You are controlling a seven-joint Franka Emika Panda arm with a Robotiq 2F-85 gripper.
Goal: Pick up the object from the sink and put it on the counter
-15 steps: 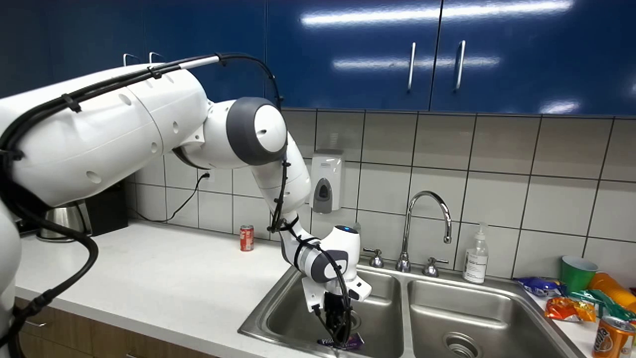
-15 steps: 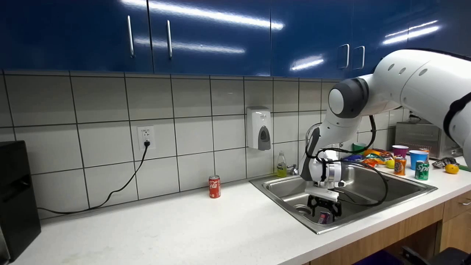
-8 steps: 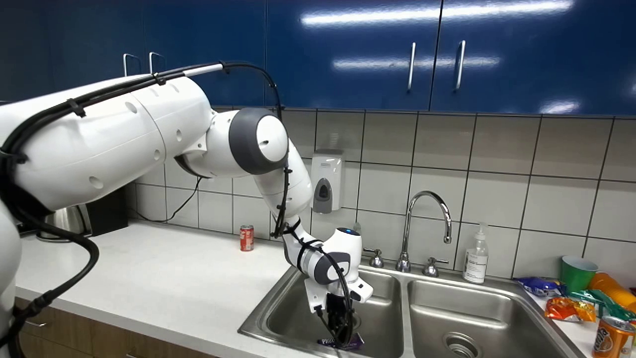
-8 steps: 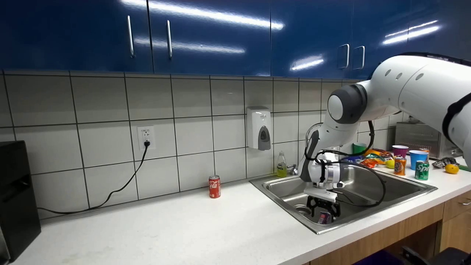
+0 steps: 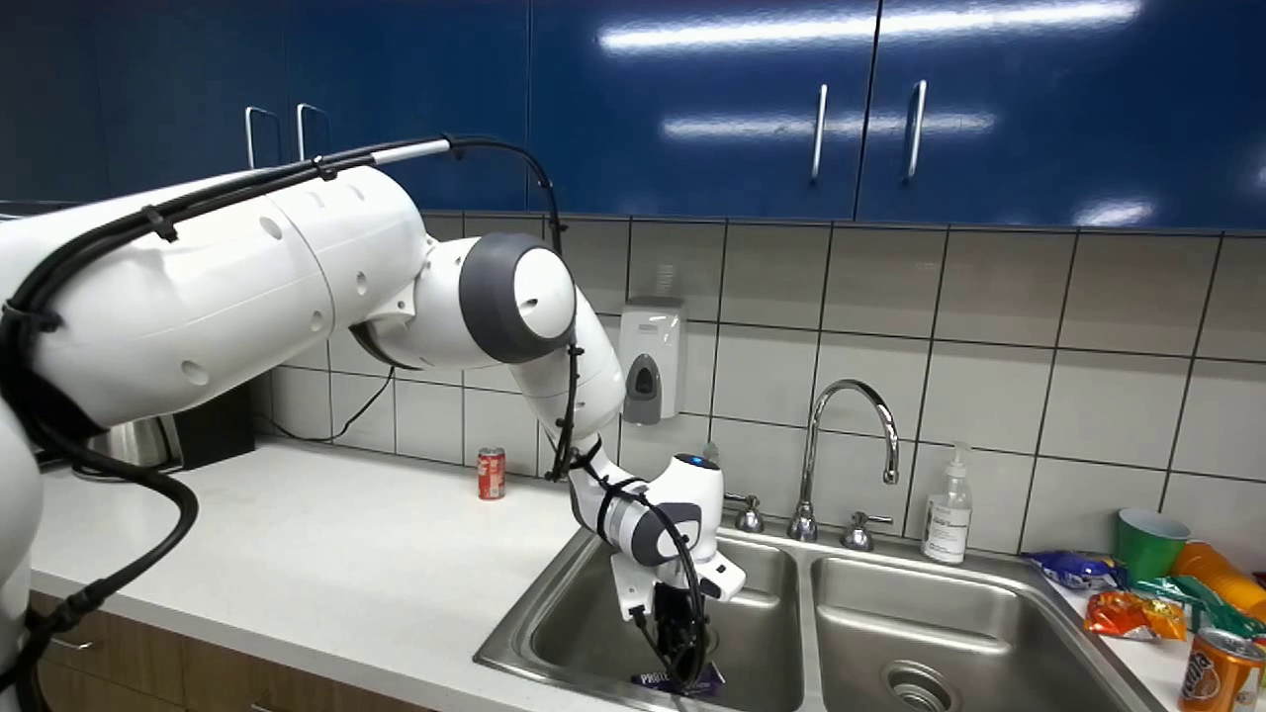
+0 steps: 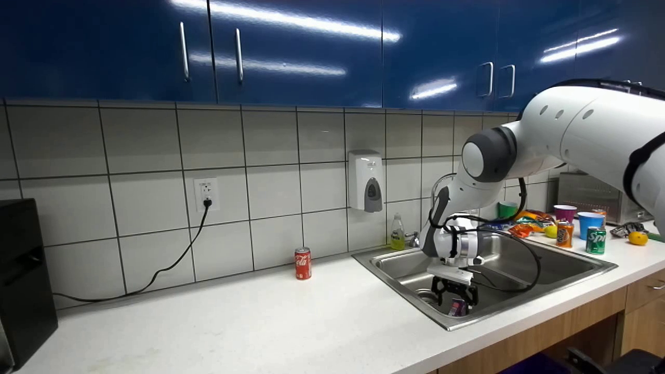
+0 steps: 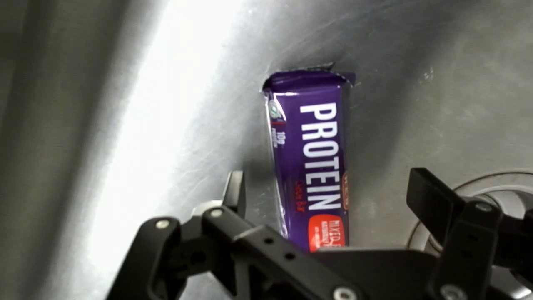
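Note:
The object is a purple bar with a red patch and the word PROTEIN (image 7: 312,162). It lies flat on the floor of the sink (image 5: 813,633), in the basin beside the counter (image 5: 297,554). It also shows in both exterior views (image 5: 710,682) (image 6: 457,307). My gripper (image 7: 327,187) is open just above the bar, one finger on each side of its long edges with gaps between. The bar's lower end in the wrist view is hidden behind the gripper. The gripper (image 6: 455,301) is down inside the basin in an exterior view.
A drain (image 7: 510,200) lies close to one finger. The sink rim (image 6: 415,304) and divider stand around the basin. A faucet (image 5: 813,455) and soap bottle (image 5: 948,509) stand behind. A red can (image 6: 303,263) stands on the counter. Snack bags (image 5: 1132,615) lie beyond the sink.
The arm has come down, and the gripper has sunk slightly and shifted a little around the bar. The bar has not moved. The gripper still looks open.

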